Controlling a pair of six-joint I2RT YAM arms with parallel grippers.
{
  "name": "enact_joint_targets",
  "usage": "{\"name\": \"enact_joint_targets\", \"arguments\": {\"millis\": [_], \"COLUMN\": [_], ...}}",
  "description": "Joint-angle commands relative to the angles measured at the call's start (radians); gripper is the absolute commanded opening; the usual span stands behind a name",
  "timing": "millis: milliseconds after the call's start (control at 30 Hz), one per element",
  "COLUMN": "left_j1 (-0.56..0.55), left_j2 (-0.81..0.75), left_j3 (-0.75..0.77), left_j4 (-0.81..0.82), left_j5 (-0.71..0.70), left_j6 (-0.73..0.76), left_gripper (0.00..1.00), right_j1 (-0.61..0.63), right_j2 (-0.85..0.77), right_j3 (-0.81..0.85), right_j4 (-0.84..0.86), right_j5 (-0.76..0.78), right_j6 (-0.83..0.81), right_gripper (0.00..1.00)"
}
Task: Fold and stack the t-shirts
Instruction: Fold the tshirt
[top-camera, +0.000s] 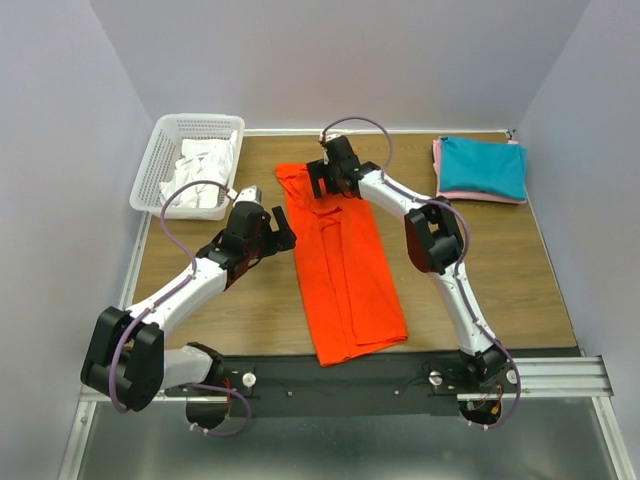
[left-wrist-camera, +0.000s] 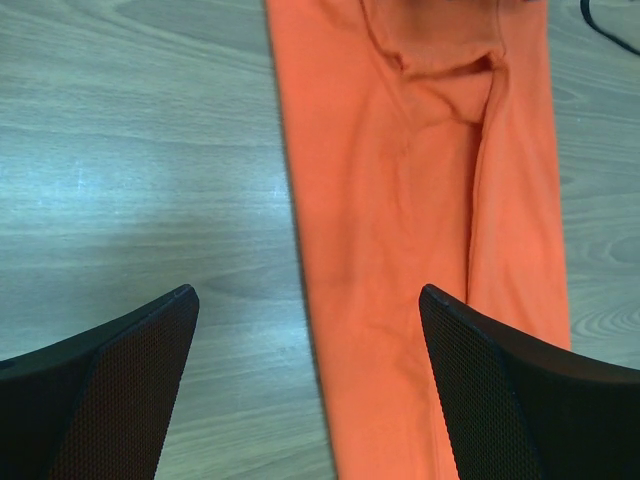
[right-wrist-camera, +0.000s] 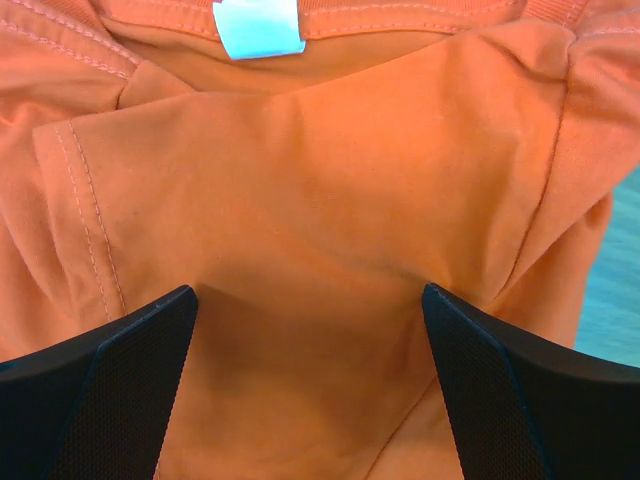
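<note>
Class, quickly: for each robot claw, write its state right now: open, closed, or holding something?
Left claw: open, holding nothing.
Right claw: open over the orange-red t-shirt, holding nothing.

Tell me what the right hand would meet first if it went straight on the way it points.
The orange-red t-shirt: the right hand points down at its folded sleeve cloth just below the white neck label, jaws open. How near is unclear.
</note>
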Motion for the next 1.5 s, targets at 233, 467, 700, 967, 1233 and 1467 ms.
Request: {"name": "enact_joint_targets", "arguments": {"millis": [233, 467, 700, 967, 1233, 1467], "left_j1": [-0.012, -0.030, -0.081, -0.196, -0.210, -0.204], "left_j2": [0.027, 0.057, 0.033, -0.094, -0.292, -0.351], "left_j3": [-0.003, -0.015, -0.087, -0.183, -0.285, -0.265], "left_j4": [0.035, 0.016, -0.033, -0.102, -0.111, -0.152], "left_j5": [0.064, 0.122, 0.188, 0.154, 0.102, -0.019], "left_j6": [-0.008, 0.001, -0.028, -0.143, -0.238, -0.252], "left_gripper": [0.98, 0.98, 0.98, 0.98, 0.98, 0.98], "right_j1": [-0.093, -0.119, -0.133, -0.130, -0.078, 0.250], "right_j2": [0.067, 0.122, 0.170, -0.072, -0.491, -0.804], "right_j3": [0.001, 0.091, 0.169, 0.073, -0.428, -0.958], "right_j4": [-0.029, -0.029, -0.029, -0.032, -0.014, 0.017], "right_j5": [0.204, 0.185, 0.153, -0.016, -0.218, -0.059], "right_j6": [-0.030, -0.083, -0.089, -0.103, 0.084, 0.390], "right_gripper": [1.00, 1.00, 1.00, 1.00, 1.00, 1.00]}}
